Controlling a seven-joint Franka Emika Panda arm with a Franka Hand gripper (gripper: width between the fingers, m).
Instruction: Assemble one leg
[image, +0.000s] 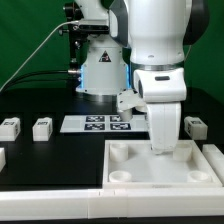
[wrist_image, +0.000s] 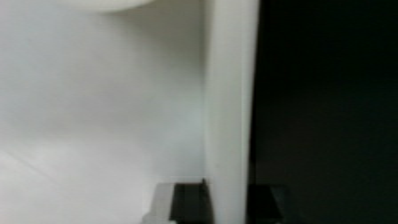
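Exterior view: the hand (image: 165, 146) reaches down into the white tray (image: 125, 160); whether it is spread or pinching, I cannot tell. Wrist view: blurred white wall and darkness. A leg (image: 42, 127) lies apart on the tabletop (image: 60, 160).

The exterior view is bright and evenly lit; the white arm (image: 160, 40) glares nearly featureless against the black surface (image: 50, 160), with only soft shadows inside the tray (image: 125, 172). The wrist view is heavily blurred, all pale wash and darkness.

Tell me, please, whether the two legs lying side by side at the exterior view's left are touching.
Apart: the exterior view shows a strip of dark table between the outer leg and the inner leg.
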